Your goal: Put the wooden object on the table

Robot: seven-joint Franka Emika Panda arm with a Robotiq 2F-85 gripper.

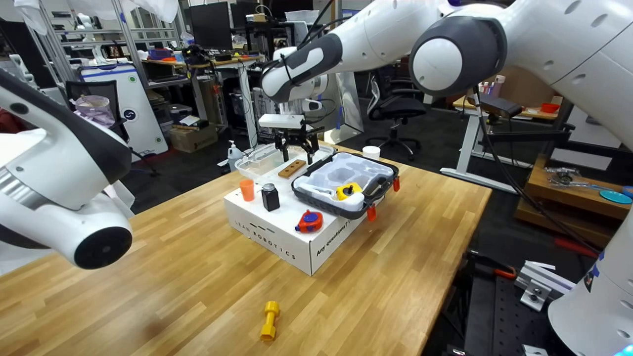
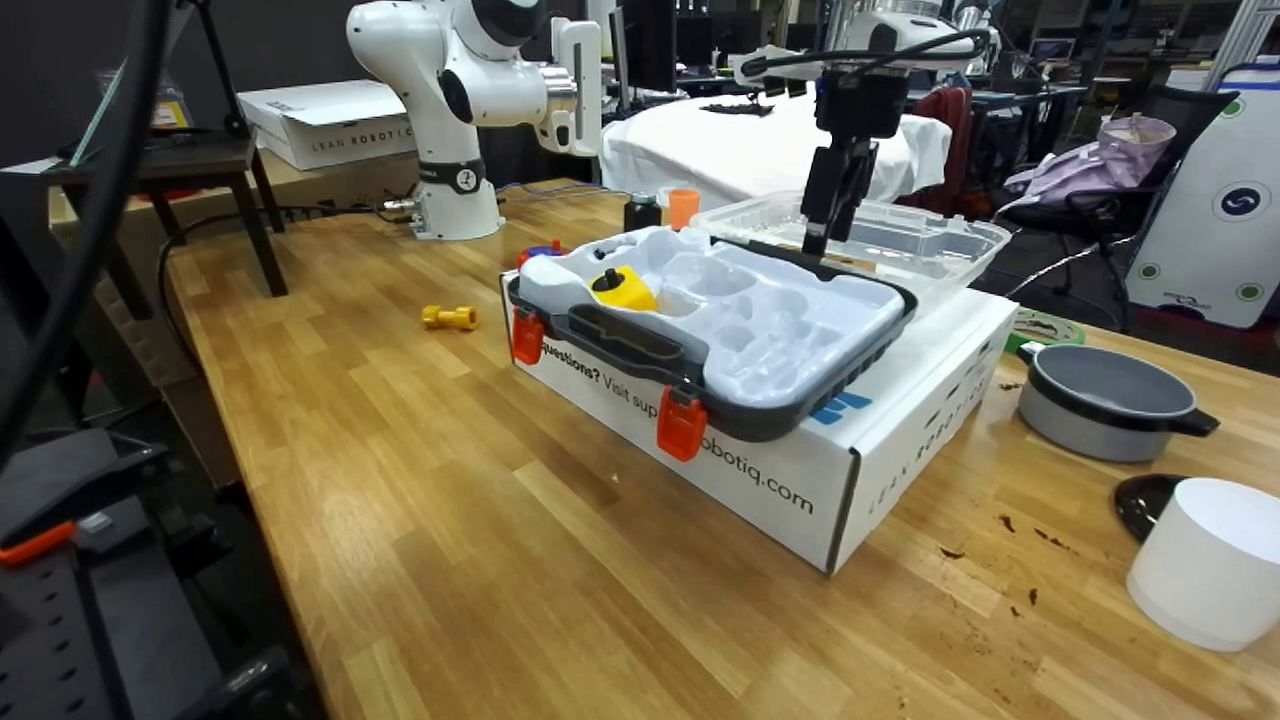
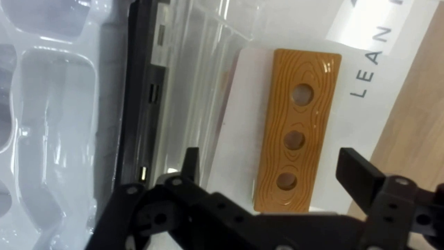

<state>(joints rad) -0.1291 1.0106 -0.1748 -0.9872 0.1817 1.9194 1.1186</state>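
Note:
The wooden object (image 3: 308,116) is a tan slab with wavy grain lines and three round holes. It lies flat in the clear plastic tub on the white box (image 1: 269,242), beside the dark case; in an exterior view the wooden object (image 1: 292,169) shows whole, while the case hides most of it from the opposite side. My gripper (image 3: 269,154) stands open, pointing down over the slab's near end, one finger on each side with a gap to both. Nothing is held. Around the box spreads the table (image 1: 183,277), a plank top of honey-coloured wood.
An open dark case (image 2: 780,400) with a grey insert sits beside the clear plastic tub (image 2: 960,240) that holds the slab. The box also bears an orange cup (image 1: 247,190), a black jar (image 1: 270,197) and a red tape measure (image 1: 309,222). A yellow piece (image 1: 269,320) lies on the table.

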